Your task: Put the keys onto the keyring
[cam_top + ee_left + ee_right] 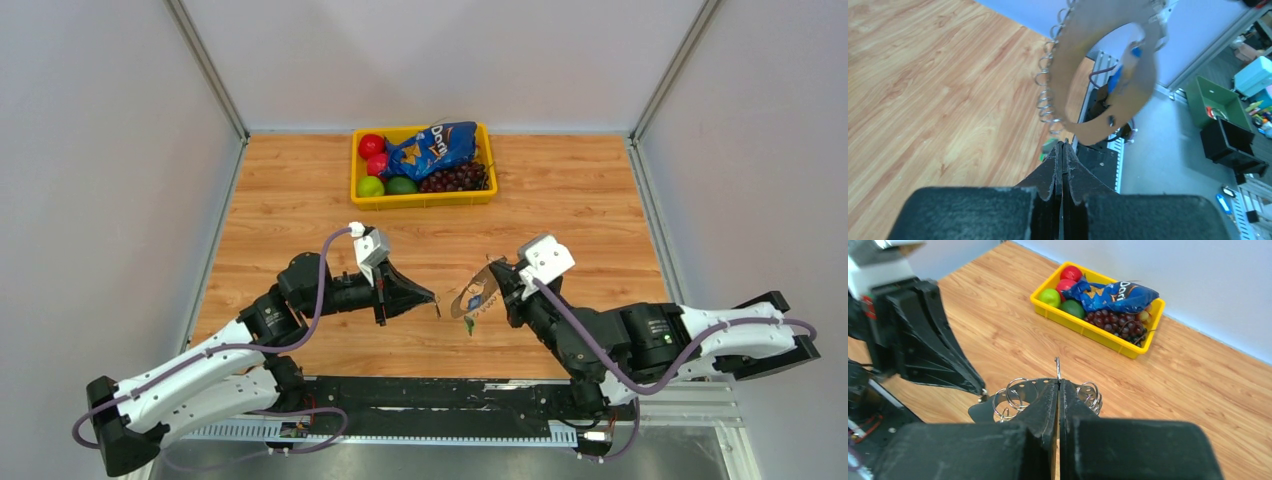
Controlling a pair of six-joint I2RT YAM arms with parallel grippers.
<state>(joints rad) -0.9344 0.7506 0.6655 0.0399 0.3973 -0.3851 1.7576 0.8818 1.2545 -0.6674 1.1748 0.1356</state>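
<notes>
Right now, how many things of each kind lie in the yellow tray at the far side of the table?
In the yellow tray, as far as can be seen:
red round fruits: 2
green round fruits: 2
bunch of dark grapes: 1
bunch of pale grapes: 1
blue chip bag: 1
Total: 7

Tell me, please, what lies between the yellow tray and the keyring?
Nothing lies there: the wooden table between the yellow tray and the keyring is bare, as the top and right wrist views both show.
</notes>
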